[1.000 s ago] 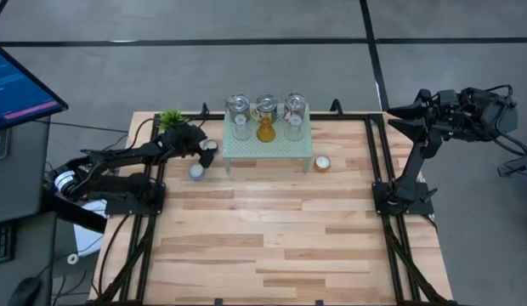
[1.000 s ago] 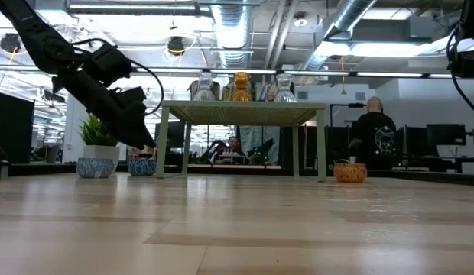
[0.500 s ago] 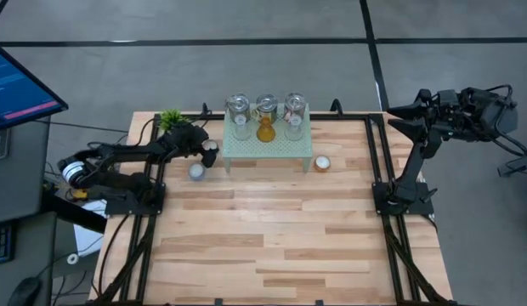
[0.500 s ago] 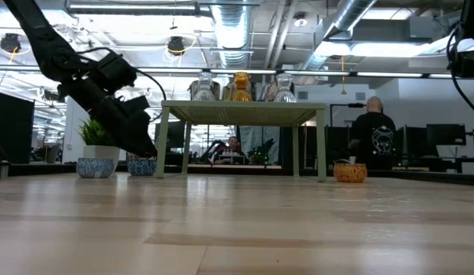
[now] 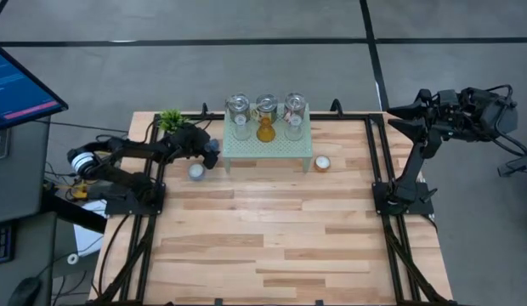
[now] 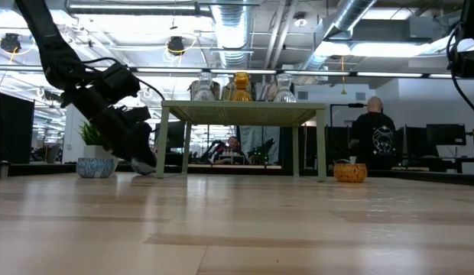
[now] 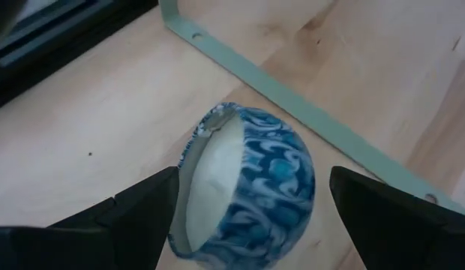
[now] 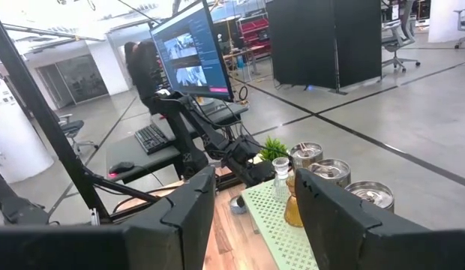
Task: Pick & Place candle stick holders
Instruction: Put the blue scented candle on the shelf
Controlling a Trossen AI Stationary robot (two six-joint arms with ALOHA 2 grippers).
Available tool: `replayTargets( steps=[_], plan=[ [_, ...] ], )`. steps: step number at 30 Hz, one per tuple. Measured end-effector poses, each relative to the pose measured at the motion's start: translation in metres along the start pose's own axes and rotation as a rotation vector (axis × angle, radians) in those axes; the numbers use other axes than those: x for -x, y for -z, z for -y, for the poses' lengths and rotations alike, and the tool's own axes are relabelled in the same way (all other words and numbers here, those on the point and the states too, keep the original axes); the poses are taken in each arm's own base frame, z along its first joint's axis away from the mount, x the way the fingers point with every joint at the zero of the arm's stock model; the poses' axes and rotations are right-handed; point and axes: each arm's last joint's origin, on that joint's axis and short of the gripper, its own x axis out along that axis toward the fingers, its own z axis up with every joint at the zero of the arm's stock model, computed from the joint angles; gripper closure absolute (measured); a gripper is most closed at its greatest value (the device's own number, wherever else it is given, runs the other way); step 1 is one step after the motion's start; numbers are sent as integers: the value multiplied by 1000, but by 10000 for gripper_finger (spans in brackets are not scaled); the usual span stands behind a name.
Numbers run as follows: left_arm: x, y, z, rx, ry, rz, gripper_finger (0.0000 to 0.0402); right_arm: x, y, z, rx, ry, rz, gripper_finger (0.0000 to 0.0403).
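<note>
A blue-and-white patterned candle holder (image 7: pixel 251 191) with white wax lies tipped on the table by the left leg of the pale green mesh stand (image 5: pixel 268 146). My left gripper (image 7: pixel 253 176) is open, slanting down, with one finger on each side of that holder; I cannot tell whether either finger touches it. In the low view the gripper (image 6: pixel 141 156) hides the holder. A second blue holder (image 5: pixel 196 172) stands nearer on the table. Three silvery jars (image 5: pixel 266 104) and an amber cup (image 5: pixel 265 132) are on the stand. My right gripper (image 5: pixel 399 117) waits open, high past the far right corner.
An orange tealight cup (image 5: pixel 321 162) stands on the table by the stand's right leg. A small green potted plant (image 5: pixel 171 117) is at the far left corner, behind my left arm. The near half of the wooden table (image 5: pixel 272 246) is bare planks. People and desks show beyond the table.
My left gripper has sunk toward the table and moved over the blue-and-white holder by the stand's leg, which now sits between its fingers. The fingers have stayed open. The holder has tipped.
</note>
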Motion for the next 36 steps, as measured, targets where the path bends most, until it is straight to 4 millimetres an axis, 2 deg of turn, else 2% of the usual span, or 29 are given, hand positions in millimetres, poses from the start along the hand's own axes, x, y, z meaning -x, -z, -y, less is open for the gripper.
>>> replayTargets(
  steps=[9, 13, 18, 22, 32, 36],
  plan=[
    [19, -16, 0, 18, -7, 129, 56, 0, 0, 0, 2, -1, -1, 228],
    [20, -17, 0, 17, -7, 137, 56, 0, 1, 0, 11, -3, -3, 231],
    [10, -10, 2, 22, 64, 75, 56, 0, 2, 1, 24, -2, -4, 231],
    [1, -2, 1, 23, 50, 23, 56, 0, 1, 1, 23, 9, 2, 230],
    [-6, 1, 1, 0, 42, 6, 56, 0, 1, 1, -19, 16, 7, 230],
    [-8, 4, 1, 1, 43, -7, 73, 0, 1, 1, -21, 17, 7, 231]
  ],
)
